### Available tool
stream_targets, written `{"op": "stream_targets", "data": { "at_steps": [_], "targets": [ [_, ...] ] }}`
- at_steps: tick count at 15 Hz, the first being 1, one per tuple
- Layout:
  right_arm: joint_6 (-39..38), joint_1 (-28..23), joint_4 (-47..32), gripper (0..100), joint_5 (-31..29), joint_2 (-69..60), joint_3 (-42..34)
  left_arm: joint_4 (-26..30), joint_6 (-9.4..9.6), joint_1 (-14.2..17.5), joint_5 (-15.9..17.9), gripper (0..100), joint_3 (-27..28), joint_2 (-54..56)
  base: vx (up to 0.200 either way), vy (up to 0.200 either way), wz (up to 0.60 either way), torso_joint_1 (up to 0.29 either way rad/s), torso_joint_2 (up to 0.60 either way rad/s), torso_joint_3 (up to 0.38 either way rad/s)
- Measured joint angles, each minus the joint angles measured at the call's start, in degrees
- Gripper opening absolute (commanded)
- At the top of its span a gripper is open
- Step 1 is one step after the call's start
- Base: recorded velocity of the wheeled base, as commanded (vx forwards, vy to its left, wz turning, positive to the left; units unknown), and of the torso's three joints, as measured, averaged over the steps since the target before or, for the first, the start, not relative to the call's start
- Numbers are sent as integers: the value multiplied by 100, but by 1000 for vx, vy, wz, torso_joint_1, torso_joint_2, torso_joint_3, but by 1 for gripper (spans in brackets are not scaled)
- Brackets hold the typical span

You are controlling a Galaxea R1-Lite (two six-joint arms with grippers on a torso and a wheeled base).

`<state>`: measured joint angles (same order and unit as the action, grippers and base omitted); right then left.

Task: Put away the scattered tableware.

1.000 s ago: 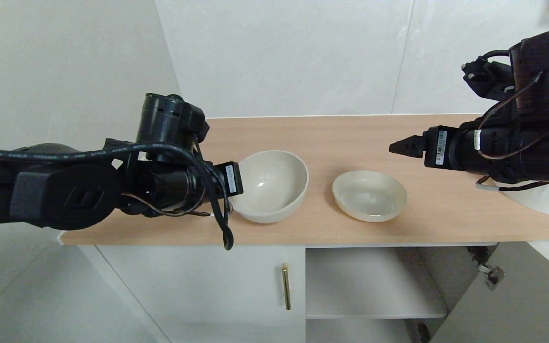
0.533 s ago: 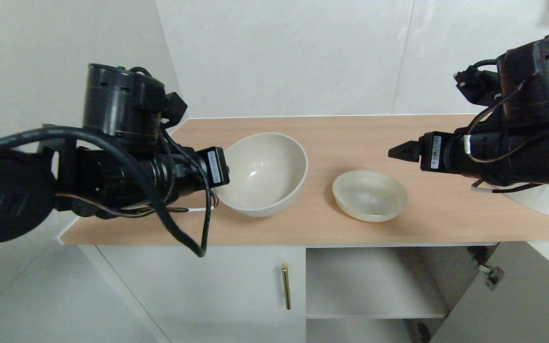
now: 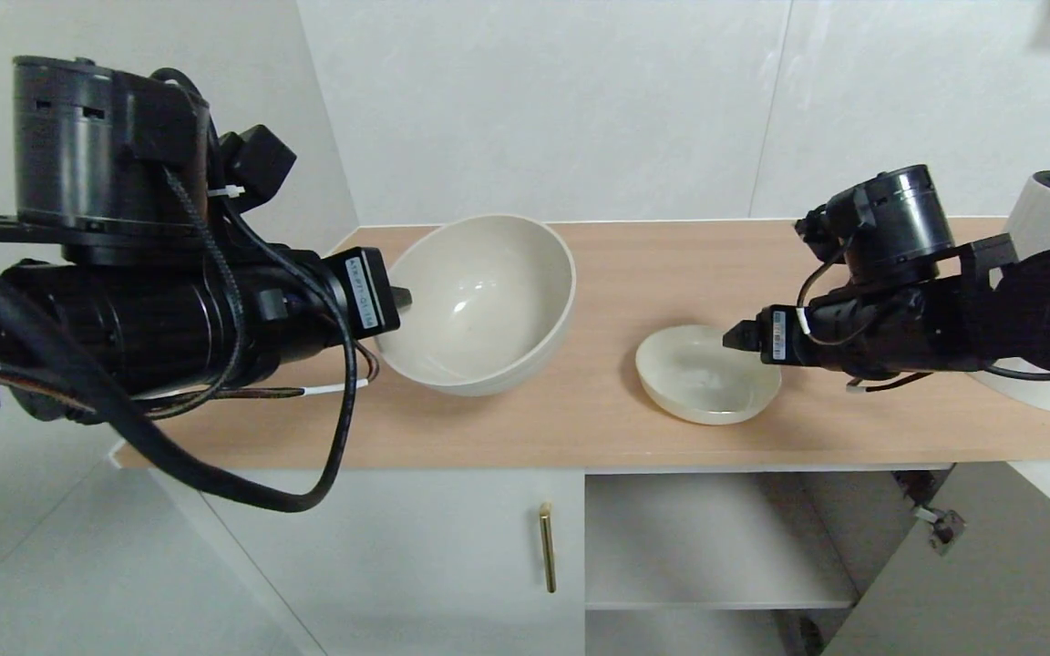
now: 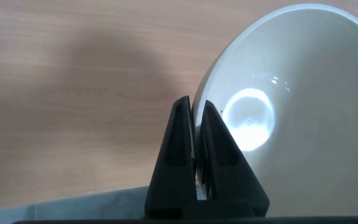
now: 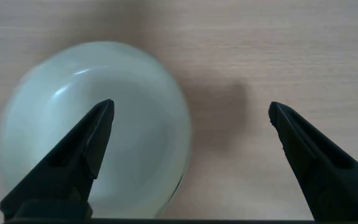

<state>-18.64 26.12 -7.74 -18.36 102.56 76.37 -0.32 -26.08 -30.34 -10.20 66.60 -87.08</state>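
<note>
Two bowls are mid-pickup: the left hand [image 3: 396, 300] is clamped on the raised big bowl [image 3: 479, 301] at its rim, while the right hand [image 3: 733, 337], spread apart at the small bowl [image 3: 703, 378], must lower and close.

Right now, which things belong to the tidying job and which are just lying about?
Job:
- big bowl, gripped at its rim by the left gripper
- small bowl, below the open right gripper
- open cupboard shelf

Just there:
- white ribbed pot, at the far right
- brass door handle
</note>
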Motion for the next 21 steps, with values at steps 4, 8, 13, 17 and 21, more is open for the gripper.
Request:
{"op": "stream_targets", "data": {
  "at_steps": [4, 8, 13, 17, 21],
  "targets": [
    [-13, -80, 9, 0, 7, 249, 37, 0, 0, 0, 2, 0, 2, 21, 0, 0, 0, 0, 0, 0],
    [-35, -83, 11, 0, 57, 301, 46, 7, -2, 2, 2, 0, 0, 23, 0, 0, 0, 0, 0, 0],
    [-218, -80, -121, 0, 649, -107, -33, -168, 402, -100, 2, 0, -367, 122, 0, 0, 0, 0, 0, 0],
    [-251, -85, -864, 0, 1618, -1019, -217, -446, 547, -184, 2, 0, -1023, 439, 0, 0, 0, 0, 0, 0],
    [-255, -59, -1125, 0, 1804, -1565, -325, -450, 563, -267, -5, 0, -1282, 633, -50, 0, 0, -1, 1, 2]
  ]
}}
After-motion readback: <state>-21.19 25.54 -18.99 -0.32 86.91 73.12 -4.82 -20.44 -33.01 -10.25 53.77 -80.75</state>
